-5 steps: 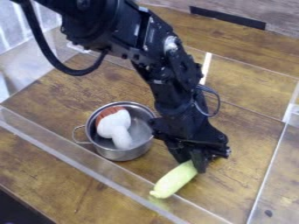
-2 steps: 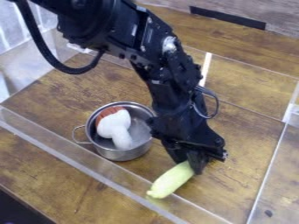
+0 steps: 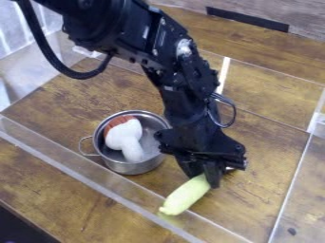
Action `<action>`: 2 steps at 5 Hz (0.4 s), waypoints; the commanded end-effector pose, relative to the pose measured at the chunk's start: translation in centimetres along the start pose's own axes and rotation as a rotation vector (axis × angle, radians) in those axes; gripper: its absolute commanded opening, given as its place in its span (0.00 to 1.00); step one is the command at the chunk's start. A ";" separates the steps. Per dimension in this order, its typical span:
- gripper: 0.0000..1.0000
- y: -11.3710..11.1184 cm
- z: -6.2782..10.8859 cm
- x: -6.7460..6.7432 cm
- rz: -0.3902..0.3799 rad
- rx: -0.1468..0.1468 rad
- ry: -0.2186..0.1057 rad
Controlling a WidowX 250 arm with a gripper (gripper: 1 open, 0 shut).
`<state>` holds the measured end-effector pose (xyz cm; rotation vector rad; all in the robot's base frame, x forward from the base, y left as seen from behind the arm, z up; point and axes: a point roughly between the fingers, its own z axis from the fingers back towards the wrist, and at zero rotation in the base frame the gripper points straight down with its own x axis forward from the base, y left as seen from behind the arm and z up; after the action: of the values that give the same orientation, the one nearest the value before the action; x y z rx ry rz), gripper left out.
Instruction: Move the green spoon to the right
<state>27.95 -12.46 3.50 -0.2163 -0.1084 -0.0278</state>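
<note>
The green spoon (image 3: 187,196) lies slanted on the wooden table near the front, its thick yellow-green handle pointing to the lower left. Its upper end is under my gripper (image 3: 207,175), which points almost straight down and is shut on that end. The spoon's metal bowl is hidden by the fingers. The black arm reaches in from the upper left.
A steel pot (image 3: 105,156) with a white-and-red item (image 3: 125,137) inside stands just left of the gripper. Clear plastic walls (image 3: 102,185) fence the table on the front, the left and the right side. Bare wood shows to the right of the spoon.
The gripper and the spoon have shifted slightly to the left. The pot has not moved.
</note>
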 end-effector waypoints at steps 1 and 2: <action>0.00 -0.6 -2.5 -5.9 0.012 0.073 0.285; 0.00 -1.1 -2.6 -6.1 -0.055 0.082 0.323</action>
<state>27.57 -12.86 3.29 -0.1968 -0.0396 -0.0307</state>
